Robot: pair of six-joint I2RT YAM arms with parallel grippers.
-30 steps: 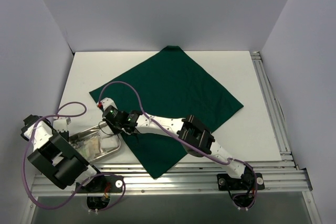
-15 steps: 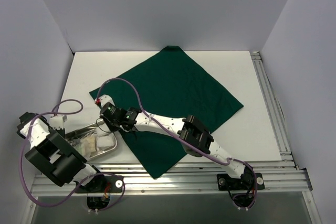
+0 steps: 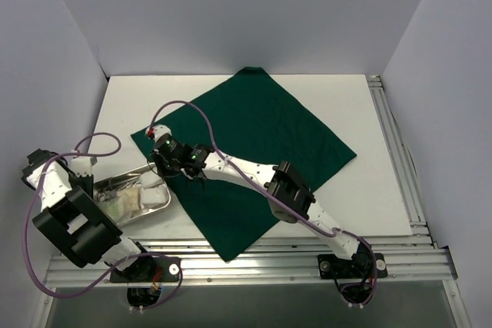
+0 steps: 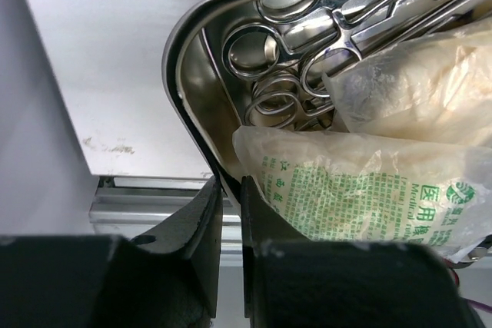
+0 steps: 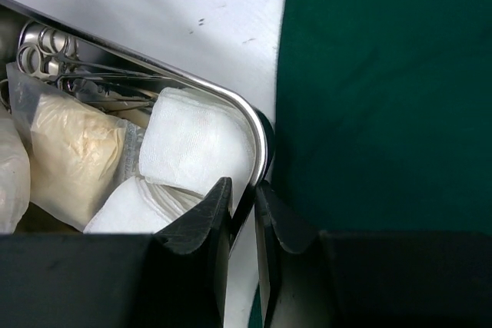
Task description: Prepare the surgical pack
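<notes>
The steel tray (image 3: 156,210) sits at the near left, beside the dark green drape (image 3: 254,136). It holds scissor-like instruments (image 4: 284,59), two clear packets (image 4: 361,197) and white gauze pads (image 5: 192,144). My left gripper (image 3: 96,187) is shut on the tray's left corner rim (image 4: 181,51). My right gripper (image 3: 160,178) is shut on the tray's right corner rim (image 5: 231,97), next to the drape's edge (image 5: 384,90). In both wrist views one finger is inside the tray and one outside.
The drape lies as a flat diamond across the middle of the white table (image 3: 369,190). Aluminium rails (image 3: 254,255) run along the near edge and the right side. Grey walls enclose the left, back and right.
The tray, held by both grippers, has shifted a little away from the near edge. The left wrist has moved further back, and so has the right wrist.
</notes>
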